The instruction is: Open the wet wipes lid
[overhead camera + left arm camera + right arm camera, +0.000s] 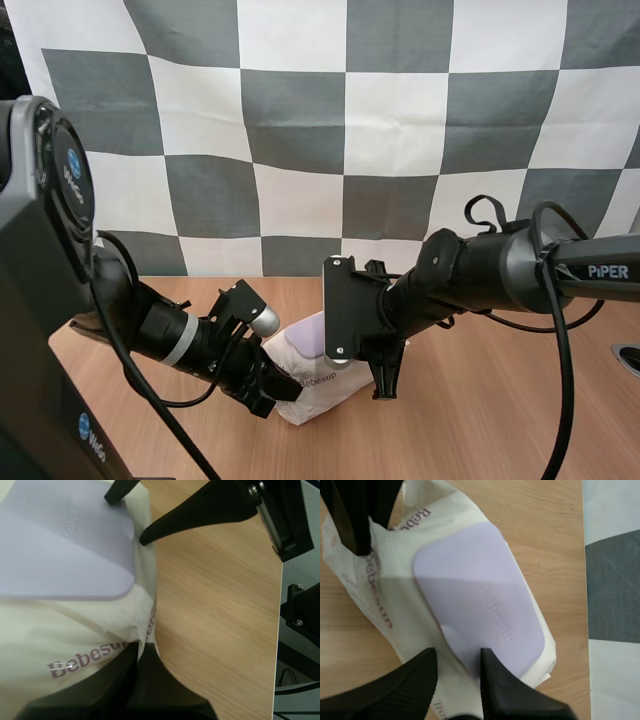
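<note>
Step in hand, we reckon: lining up on the lid [480,600], which lies flat & shut. 1 pack of wet wipes [318,388] sits on the bench [500,410] btwn our 2 arms, w/ 1 lilac lid. Left jaws pinch the pack's end wrapper. Right jaws stand apart, empty, straddling the lid's corner. Next: catch that edge & lift w/o dragging the pack.

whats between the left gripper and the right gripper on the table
The wet wipes pack fills that stretch, its lilac lid lying shut between the left gripper and the right gripper; the right wrist view shows it.
</note>
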`<state>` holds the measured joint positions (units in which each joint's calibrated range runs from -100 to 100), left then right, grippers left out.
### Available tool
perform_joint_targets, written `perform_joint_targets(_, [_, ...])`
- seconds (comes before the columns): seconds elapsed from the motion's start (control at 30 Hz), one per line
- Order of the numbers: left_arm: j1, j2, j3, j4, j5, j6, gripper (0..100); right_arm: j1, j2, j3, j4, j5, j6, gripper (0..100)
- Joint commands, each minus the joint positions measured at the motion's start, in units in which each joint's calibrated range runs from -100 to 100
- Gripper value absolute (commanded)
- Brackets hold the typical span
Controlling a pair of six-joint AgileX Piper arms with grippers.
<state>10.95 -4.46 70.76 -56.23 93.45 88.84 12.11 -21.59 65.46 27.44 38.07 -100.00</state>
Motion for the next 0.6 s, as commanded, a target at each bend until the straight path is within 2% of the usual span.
perform_joint_targets(0.0, [-0.01, 0.02, 0.03, -0.04, 0.07, 0.11, 0, 1.40, 0.03, 0.04, 0.55, -2.30, 0.00, 51])
perform_joint_targets(0.1, [-0.01, 0.02, 0.03, -0.04, 0.07, 0.11, 0, 2.28, 0.03, 0.04, 1.45, -5.63, 0.00, 51])
perform_joint_targets(0.57, [-0.01, 0.02, 0.03, -0.04, -0.26, 0.12, 0, 2.20, 0.03, 0.04, -0.36, -6.42, 0.00, 48])
